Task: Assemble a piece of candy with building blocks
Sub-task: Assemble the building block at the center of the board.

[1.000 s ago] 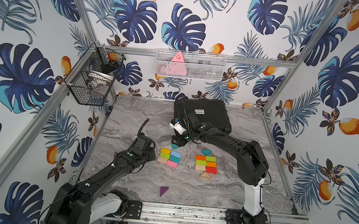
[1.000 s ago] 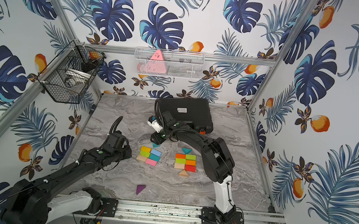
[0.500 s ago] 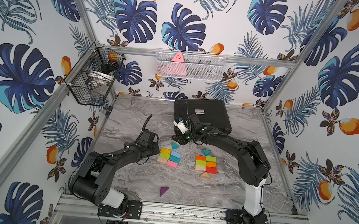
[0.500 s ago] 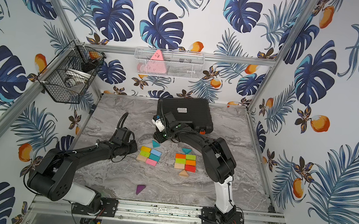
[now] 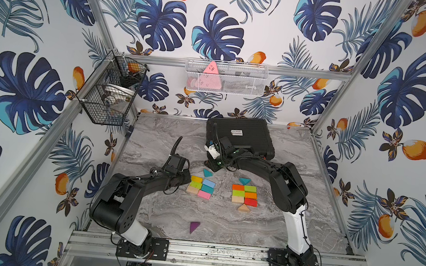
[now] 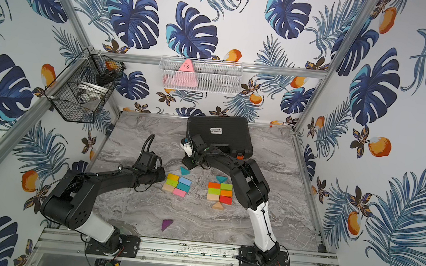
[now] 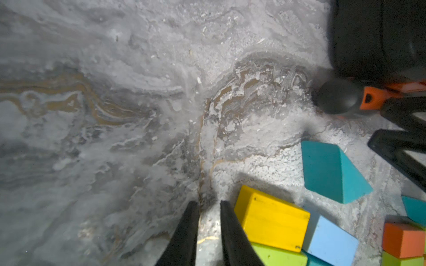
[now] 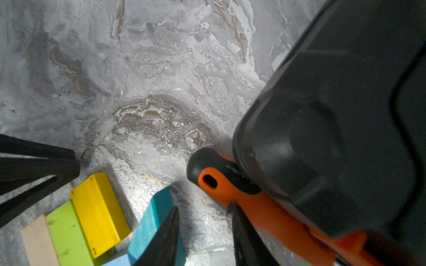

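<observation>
Nothing held: you're tidying, not carrying.

Your left gripper (image 7: 208, 203) is slightly open on nothing, tips low just beside the yellow block (image 7: 272, 221), probably to nudge its row square. Your right gripper (image 8: 204, 207) stands part open and empty, the teal triangle (image 8: 152, 221) just beside one finger, the screwdriver (image 8: 230, 191) beside the other. That triangle looks set as a wrapper end; the purple triangle (image 5: 194, 226) lies well back toward the arm bases, likely the other end.

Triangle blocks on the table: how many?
4: teal triangle near yellow block; second teal triangle beside orange block; wooden triangle beside red block; purple triangle alone. More could be hidden.
</observation>
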`<action>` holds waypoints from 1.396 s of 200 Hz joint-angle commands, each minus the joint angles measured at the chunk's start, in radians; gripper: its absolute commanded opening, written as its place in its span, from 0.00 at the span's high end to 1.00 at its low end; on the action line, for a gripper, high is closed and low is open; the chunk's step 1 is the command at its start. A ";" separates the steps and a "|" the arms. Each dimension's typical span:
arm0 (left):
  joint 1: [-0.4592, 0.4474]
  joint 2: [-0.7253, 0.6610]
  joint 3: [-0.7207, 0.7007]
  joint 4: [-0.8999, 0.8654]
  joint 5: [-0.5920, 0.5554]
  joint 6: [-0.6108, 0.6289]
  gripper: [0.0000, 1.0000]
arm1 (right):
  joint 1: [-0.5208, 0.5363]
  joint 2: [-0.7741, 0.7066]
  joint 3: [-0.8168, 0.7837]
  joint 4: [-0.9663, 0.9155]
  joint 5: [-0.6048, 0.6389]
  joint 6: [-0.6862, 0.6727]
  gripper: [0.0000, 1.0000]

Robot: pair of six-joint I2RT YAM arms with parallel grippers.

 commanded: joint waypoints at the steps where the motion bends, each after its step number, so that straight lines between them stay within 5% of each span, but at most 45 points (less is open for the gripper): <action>1: 0.002 0.017 0.007 0.017 0.009 0.023 0.75 | 0.001 0.014 0.010 -0.027 -0.019 -0.012 0.60; 279: 0.002 0.048 -0.019 0.054 0.065 0.024 0.74 | 0.001 0.031 0.015 -0.086 -0.100 -0.054 0.64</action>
